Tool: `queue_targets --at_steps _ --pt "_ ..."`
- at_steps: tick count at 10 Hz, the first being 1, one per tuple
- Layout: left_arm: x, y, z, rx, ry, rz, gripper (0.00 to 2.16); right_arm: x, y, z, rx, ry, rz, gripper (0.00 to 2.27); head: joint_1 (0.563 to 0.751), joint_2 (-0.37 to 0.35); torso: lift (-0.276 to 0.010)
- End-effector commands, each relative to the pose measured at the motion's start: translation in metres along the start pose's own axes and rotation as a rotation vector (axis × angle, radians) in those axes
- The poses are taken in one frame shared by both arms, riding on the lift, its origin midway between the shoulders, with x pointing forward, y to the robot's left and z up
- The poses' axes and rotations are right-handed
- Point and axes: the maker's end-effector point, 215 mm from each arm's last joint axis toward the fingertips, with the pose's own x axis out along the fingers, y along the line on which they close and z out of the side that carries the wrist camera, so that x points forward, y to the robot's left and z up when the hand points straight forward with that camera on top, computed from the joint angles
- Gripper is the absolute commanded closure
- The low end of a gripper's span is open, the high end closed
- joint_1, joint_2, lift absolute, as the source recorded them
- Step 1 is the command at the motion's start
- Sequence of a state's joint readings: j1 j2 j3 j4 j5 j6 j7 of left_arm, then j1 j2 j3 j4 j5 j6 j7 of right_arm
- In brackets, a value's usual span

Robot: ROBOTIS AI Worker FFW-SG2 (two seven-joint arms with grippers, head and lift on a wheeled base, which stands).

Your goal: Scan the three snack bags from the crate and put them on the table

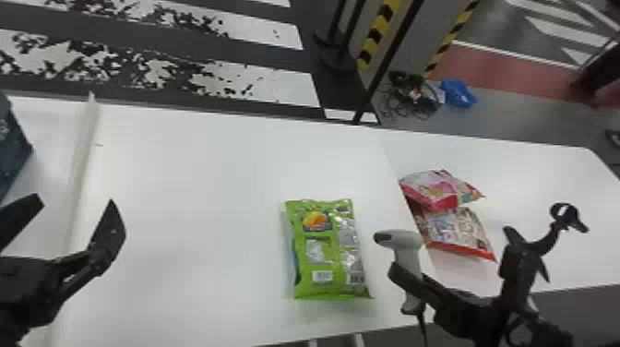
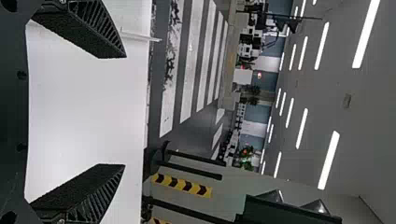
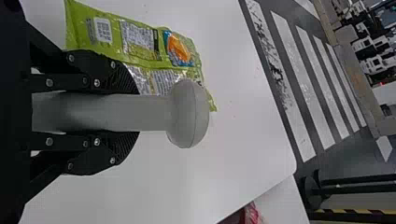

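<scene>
The job in hand looks to be the scanning of the third bag. A bright green foil snack bag with silvery panels (image 1: 325, 251) lies flat on the smooth white desk (image 1: 184, 184), between the two arms and nearer the right one, its pale printed label (image 1: 322, 276) facing up. Beside it the right pincer (image 3: 133, 112), black and flat-fingered, grips the handle of a pale grey plastic hand scanner (image 1: 408, 244), whose rounded head is near the bag but apart from it

The left pincer (image 1: 74, 203), also black, is spread wide and empty above the desk's left part. On the adjoining white desk (image 1: 544, 184) lie a glossy pink-and-red snack bag (image 1: 436, 187) and a silvery, red-edged snack bag (image 1: 456, 230), touching each other; both are probably already done

The next move calls for turning the scanner's reading face squarely onto the label, without glare from the foil spoiling the read. After that, the green bag would likely join the other two
</scene>
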State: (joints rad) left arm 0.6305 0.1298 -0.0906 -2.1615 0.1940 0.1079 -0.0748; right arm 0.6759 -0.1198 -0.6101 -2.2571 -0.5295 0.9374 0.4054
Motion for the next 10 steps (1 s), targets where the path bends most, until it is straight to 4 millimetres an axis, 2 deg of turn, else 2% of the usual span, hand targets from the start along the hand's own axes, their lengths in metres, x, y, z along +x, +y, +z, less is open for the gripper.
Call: queue_targets --at_steps 1,3,6,10 --pt "0.000 0.005 -0.001 -0.006 -0.004 0.013 0.03 -0.007 0.012 -0.020 0.049 0.054 0.050 2.24 0.695 -0.350 -0.094" --pt "0.000 0.004 -0.004 -0.011 0.004 0.019 0.03 -0.019 0.018 -0.031 0.096 0.054 0.104 2.24 0.695 -0.316 -0.094" --pt "0.000 -0.001 -0.008 -0.019 0.012 0.016 0.03 -0.033 0.022 -0.046 0.149 0.076 0.156 2.24 0.695 -0.321 -0.094" --pt "-0.006 -0.001 -0.009 -0.021 0.015 0.020 0.03 -0.020 0.020 -0.069 0.187 0.110 0.170 2.24 0.695 -0.332 -0.094"
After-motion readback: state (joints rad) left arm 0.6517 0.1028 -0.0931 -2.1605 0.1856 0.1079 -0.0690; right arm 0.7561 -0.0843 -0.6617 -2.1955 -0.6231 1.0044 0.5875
